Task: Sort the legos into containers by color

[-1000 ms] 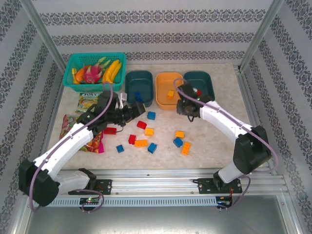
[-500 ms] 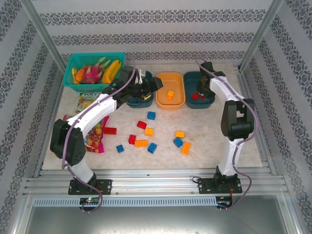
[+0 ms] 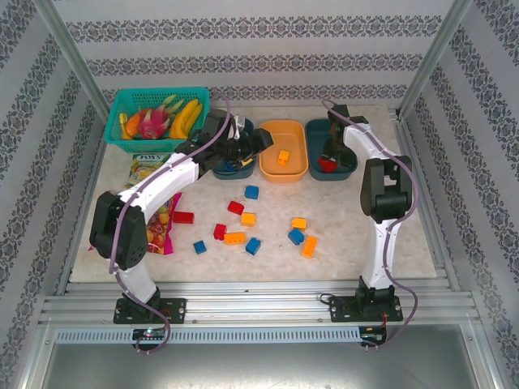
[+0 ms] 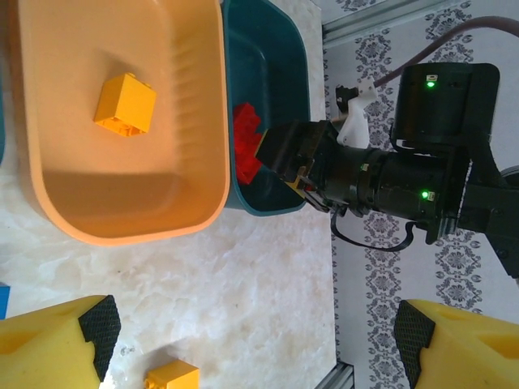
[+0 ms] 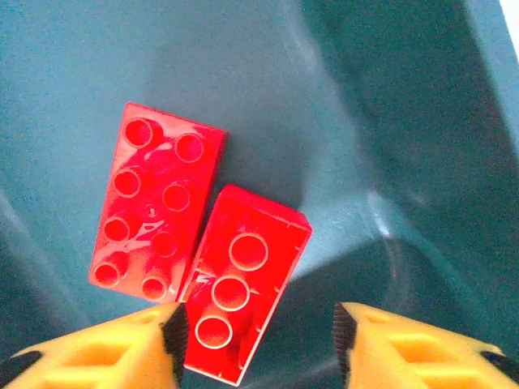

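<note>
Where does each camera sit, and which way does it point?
Top external: above and behind the arm bases, looking down on the table; left arm and right arm show.
Left wrist: on the left arm, looking across the orange tub to the right teal tub; its jaws at the bottom corners.
Right wrist: on the right arm, straight down into that teal tub at two red bricks; its jaws at bottom.
Shared: both wrist views show the red bricks.

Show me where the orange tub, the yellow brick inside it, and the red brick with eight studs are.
orange tub (image 4: 130, 190): left wrist view, bare floor.
yellow brick (image 4: 123, 103): left wrist view, top face.
red brick with eight studs (image 5: 154, 203): right wrist view, middle of studded top.
</note>
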